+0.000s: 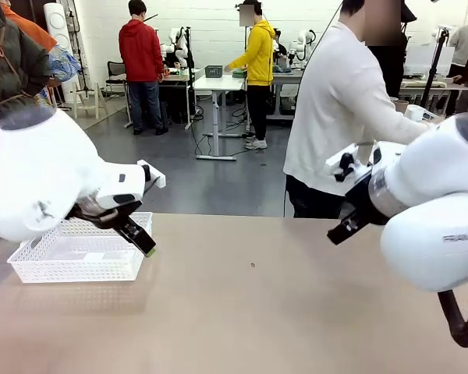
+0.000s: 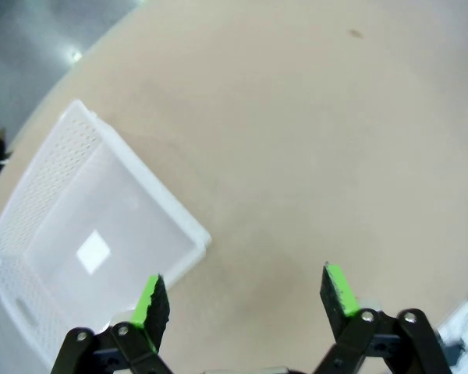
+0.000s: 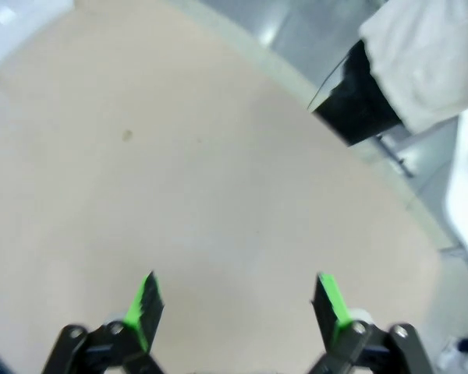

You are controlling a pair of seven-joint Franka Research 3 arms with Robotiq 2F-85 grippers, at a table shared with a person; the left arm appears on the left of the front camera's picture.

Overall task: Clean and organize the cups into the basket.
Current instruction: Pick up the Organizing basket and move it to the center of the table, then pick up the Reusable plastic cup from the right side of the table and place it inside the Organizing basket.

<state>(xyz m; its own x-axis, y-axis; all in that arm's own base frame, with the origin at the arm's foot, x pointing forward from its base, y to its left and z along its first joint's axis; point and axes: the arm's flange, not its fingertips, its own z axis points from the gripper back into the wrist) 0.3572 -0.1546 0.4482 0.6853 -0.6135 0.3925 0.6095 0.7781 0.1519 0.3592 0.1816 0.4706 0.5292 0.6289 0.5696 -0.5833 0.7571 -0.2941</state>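
1. The white basket [image 1: 70, 271] sits empty at the left end of the surface [image 1: 281, 312]; it needs no shifting.
2. The left hand [image 2: 246, 292], fingers spread and empty, hangs above the basket's right edge; it seems best placed to lower cups in upright, side by side.
3. The right hand [image 3: 238, 300], also spread and empty, hangs over bare surface near the person [image 1: 343, 101]; it should grip any of the cups mid-body.

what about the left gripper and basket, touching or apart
Apart: in the left wrist view a finger of the left gripper overlaps the basket rim, but it is above it, not in contact.
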